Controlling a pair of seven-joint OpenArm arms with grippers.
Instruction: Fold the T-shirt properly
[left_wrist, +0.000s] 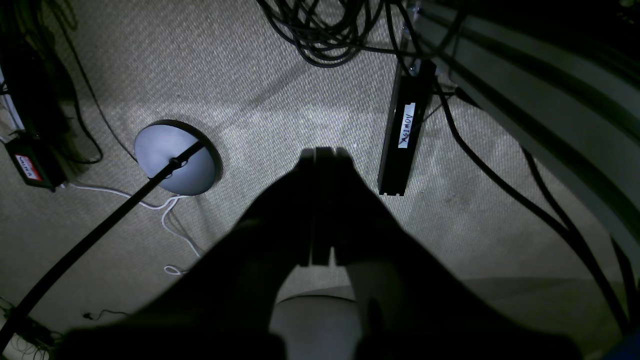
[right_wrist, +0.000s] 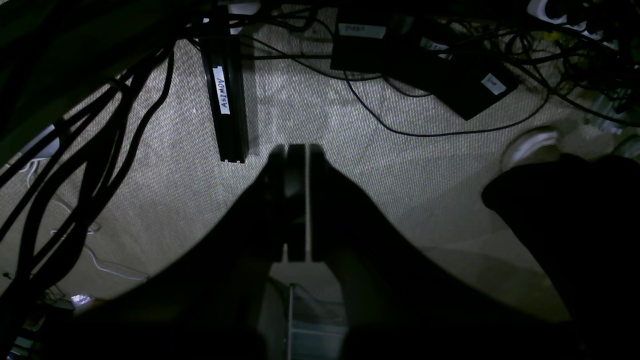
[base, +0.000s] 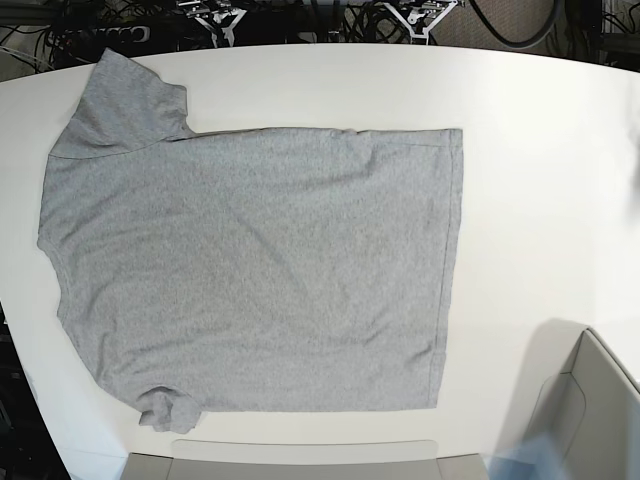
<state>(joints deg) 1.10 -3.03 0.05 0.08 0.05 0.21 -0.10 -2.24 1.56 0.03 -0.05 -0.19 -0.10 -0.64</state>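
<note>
One grey T-shirt (base: 250, 270) spread flat and unfolded on white table (base: 540, 150), plain side up, neck end toward the left edge of the base view, hem running straight down the right side. One sleeve (base: 125, 95) fanned out near the far-left corner, the other (base: 165, 408) bunched at the near edge. Both arms off the tabletop in the base view, pointed down at beige carpet (left_wrist: 280, 95). Left gripper (left_wrist: 324, 150) pressed together, holding nothing, hanging above floor between round lamp base (left_wrist: 172, 157) and black labelled bar (left_wrist: 405, 145), coiled cables (left_wrist: 325, 35) beyond. Right gripper (right_wrist: 295, 147) likewise pressed together and empty, just beside the same labelled black bar (right_wrist: 227, 100), with black boxes (right_wrist: 425, 67) and tangled wires farther off. White shoe (right_wrist: 530, 145) at right edge of that view.
</note>
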